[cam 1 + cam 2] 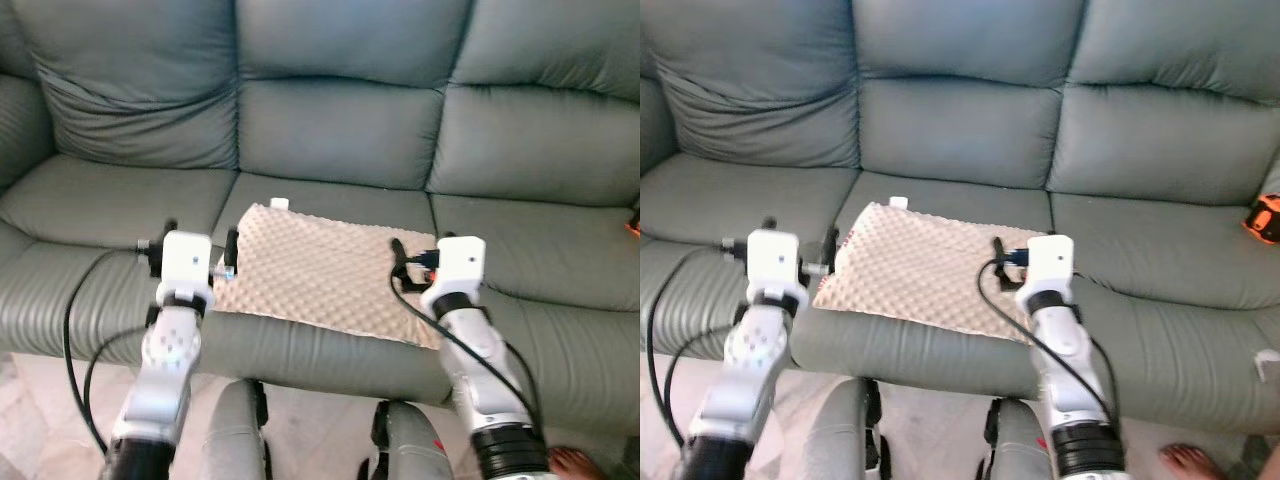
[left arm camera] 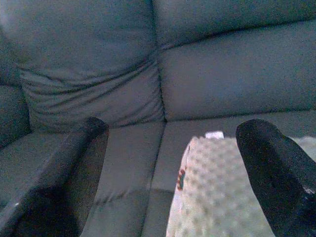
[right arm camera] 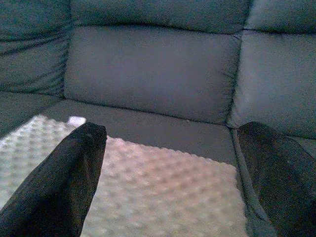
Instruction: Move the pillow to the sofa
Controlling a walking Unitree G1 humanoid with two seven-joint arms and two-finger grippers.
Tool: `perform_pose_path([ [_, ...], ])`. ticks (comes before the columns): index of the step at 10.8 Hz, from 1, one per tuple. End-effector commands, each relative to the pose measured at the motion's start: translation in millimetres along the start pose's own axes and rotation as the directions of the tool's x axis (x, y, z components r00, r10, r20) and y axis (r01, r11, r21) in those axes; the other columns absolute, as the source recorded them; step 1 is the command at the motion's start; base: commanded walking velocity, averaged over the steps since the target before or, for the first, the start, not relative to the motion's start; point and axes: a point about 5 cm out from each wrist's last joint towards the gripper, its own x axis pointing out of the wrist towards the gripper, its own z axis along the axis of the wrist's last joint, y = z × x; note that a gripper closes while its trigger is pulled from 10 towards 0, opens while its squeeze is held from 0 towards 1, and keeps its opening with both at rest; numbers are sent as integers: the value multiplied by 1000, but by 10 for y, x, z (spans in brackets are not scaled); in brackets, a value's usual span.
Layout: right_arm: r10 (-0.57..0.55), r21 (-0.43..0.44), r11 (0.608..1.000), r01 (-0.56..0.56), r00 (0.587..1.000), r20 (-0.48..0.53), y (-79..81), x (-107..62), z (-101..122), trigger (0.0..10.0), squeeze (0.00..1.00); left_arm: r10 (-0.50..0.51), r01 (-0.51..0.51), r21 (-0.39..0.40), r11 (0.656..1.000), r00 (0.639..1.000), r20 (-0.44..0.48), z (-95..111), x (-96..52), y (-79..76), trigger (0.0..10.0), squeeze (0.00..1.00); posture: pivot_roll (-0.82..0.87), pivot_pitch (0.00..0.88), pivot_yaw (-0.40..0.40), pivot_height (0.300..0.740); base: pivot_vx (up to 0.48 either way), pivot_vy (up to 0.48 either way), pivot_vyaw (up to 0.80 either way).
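Reaching forward at the left edge of the scene, the left gripper [image 2: 168, 163] has its two black fingers spread wide apart, closed on nothing. Between those fingers lies the seam where two seat cushions of the grey-green leather sofa [image 1: 340, 130] meet, and the far left corner of the beige, bumpy-textured flat pillow [image 1: 325, 268] sits just inside the inner finger, with no contact I can make out. A small white tag [image 1: 279, 203] sticks out at the pillow's far left corner. The pillow itself lies flat on the sofa's middle seat cushion, its front edge close to the cushion's front lip (slightly skewed, its right end nearer the robot). Further right, the right gripper [image 3: 170, 163] hovers over the pillow's right part, fingers likewise held wide apart and empty, the dimpled surface spreading below and between them. At the far right, a small orange object [image 1: 1265, 217] rests on the right-hand seat cushion.
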Motion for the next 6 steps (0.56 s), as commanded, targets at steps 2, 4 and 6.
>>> perform_pose_path([
  [2,-25,12,1000,24,999,30,-14,26,83,10000,0,-50,50,-2,999,999,12,132,47,-76,10000,1000,22,0,-7,669,0,0,0],
  [4,-15,5,1000,15,1000,24,-72,3,66,10000,0,-60,59,-18,998,998,-11,124,133,-111,10000,1000,-8,0,-9,698,0,0,0],
  [6,-28,-1,1000,28,999,25,-124,6,83,10000,0,-83,82,-18,996,996,-24,147,144,-176,10000,490,-20,0,-7,727,0,0,0],
])
